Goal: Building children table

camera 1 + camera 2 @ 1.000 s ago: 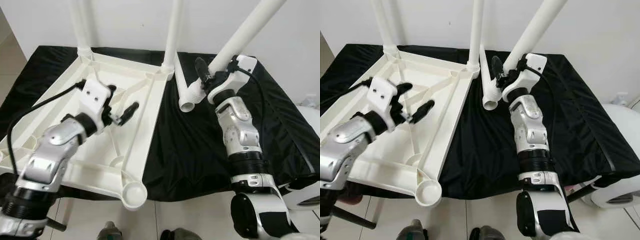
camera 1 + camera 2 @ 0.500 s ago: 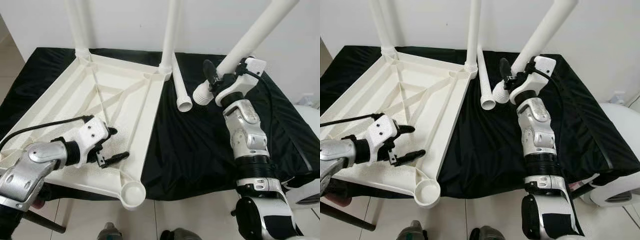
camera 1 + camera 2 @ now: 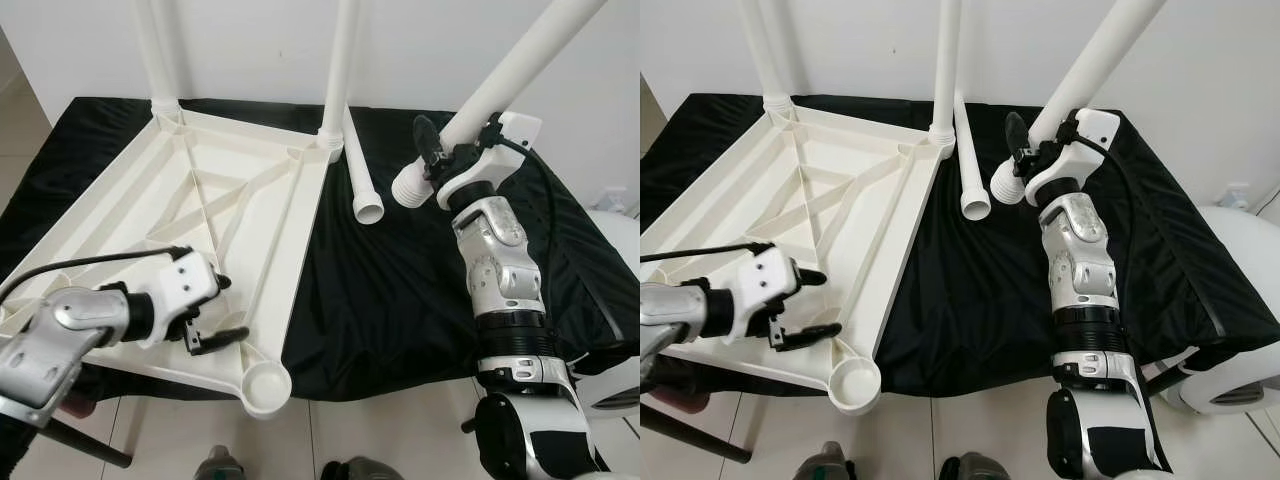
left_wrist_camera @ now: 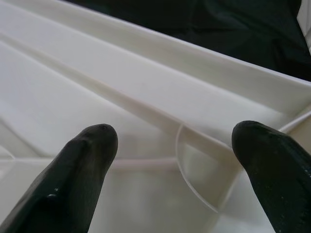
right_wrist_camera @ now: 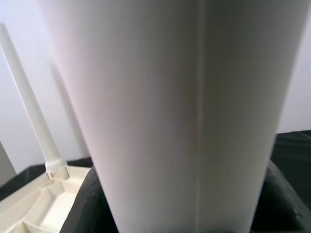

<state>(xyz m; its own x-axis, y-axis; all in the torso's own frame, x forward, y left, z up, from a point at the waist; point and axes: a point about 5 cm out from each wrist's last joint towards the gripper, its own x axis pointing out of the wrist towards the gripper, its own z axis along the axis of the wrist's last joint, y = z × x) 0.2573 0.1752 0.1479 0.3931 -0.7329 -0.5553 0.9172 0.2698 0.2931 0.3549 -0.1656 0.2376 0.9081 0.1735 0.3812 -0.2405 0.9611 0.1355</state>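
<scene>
Right end effector (image 3: 436, 165) grips a tilted leg (image 3: 505, 85); left end effector (image 3: 218, 310), fingers wide, hovers over the tabletop (image 3: 190, 230) near its corner socket (image 3: 266, 383).

tabletop (image 3: 200, 230): white, upside down, two legs upright | third leg (image 3: 361, 180): lying beside | fourth leg (image 3: 500, 85): raised, tilted

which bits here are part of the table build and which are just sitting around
Part of the build:
- tabletop, upside down, two legs standing in its far corners
- leg in the right gripper
- loose leg on the cloth
- empty near socket
- left gripper, open over the tabletop

Sitting around:
- black cloth
- white object, far right
</scene>
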